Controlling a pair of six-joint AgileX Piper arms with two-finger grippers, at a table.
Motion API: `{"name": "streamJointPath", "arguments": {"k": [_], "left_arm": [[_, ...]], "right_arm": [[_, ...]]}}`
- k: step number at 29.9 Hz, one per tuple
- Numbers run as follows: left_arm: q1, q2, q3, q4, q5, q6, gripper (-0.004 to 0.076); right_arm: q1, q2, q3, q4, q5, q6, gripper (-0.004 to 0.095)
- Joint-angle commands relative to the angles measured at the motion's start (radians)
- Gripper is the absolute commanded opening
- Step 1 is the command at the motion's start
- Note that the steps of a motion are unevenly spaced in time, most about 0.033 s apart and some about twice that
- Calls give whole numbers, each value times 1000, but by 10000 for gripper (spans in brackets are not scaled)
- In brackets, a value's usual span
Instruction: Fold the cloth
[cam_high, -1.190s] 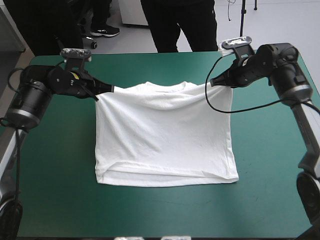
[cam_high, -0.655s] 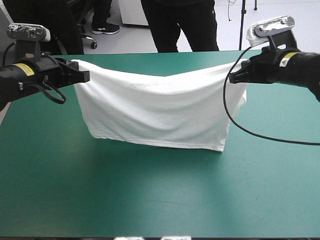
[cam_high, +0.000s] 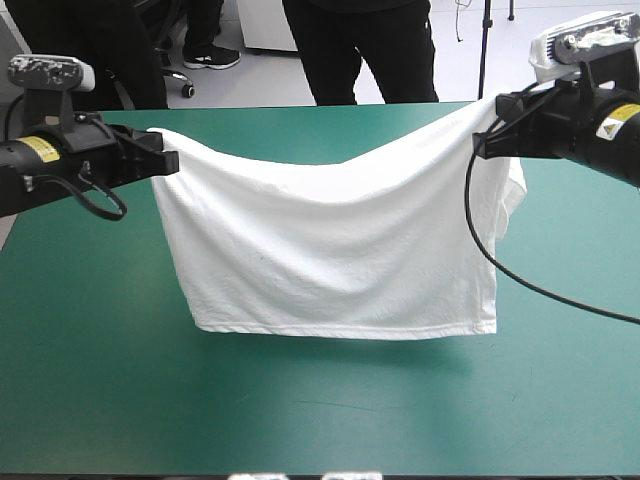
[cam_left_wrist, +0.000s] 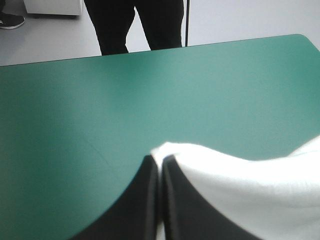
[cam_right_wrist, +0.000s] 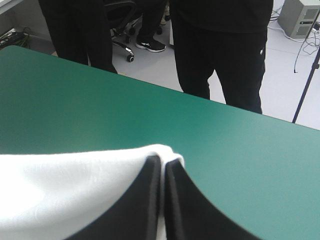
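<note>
Above the table (cam_high: 300, 420), T-shirt (cam_high: 330, 250) hangs stretched crosswise.

No readable text anywhere. High view: yellow sticker (cam_high: 40, 148) on the left arm (cam_high: 15, 178) at 9 o'clock, behind the left gripper (cam_high: 172, 160). Second yellow sticker (cam_high: 612, 112) on the right arm (cam_high: 590, 145) at 2 o'clock, behind the right gripper (cam_high: 483, 146). Dark print on both, too small to read.

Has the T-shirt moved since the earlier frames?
Yes. The T-shirt, earlier held lower with its bottom part on the table, now hangs lifted between the left tool and right tool, its corners up by the table's far edge.
</note>
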Motion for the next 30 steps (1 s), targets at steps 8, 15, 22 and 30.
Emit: {"name": "streamJointPath", "arguments": {"k": [8, 15, 22, 30], "left_arm": [[-5, 156, -34, -35, -433, -1, -17], [-3, 259, -155, -52, -546, 18, -17], [-3, 406, -183, -55, -529, 28, -17], [-3, 543, -183, -24, -240, 30, -17]], "right_arm": [[-56, 175, -79, -21, -279, 5, -17], [-101, 351, -344, -17, -234, -1, -18], [-101, 500, -356, -9, -192, -7, -17], [-101, 609, -266, 53, -33, -64, -17]]}}
